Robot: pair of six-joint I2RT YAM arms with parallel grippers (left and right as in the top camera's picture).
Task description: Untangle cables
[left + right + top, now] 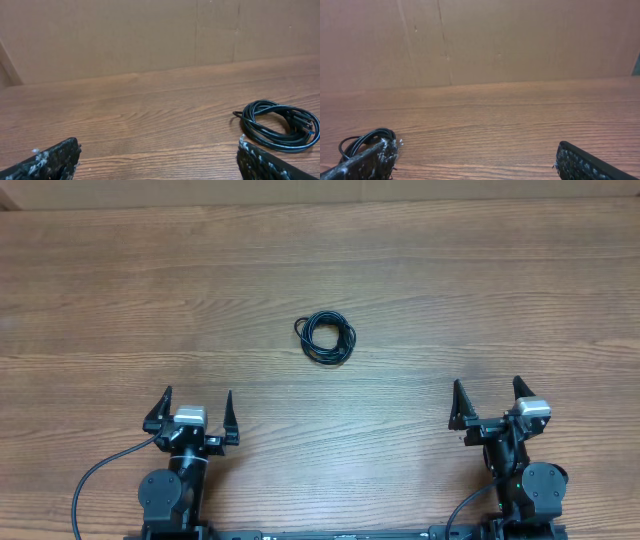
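Our left gripper [197,396] and right gripper [487,386] sit spread wide and empty by the near edge of the brown wooden tabletop [480,280], well apart from the coiled bundle of thin black cables [328,338] mid-table, where pinching all loops together could, we judge, tighten the tangle.

A wood-grain table [420,270] meets a plain brown cardboard wall [125,35] behind.
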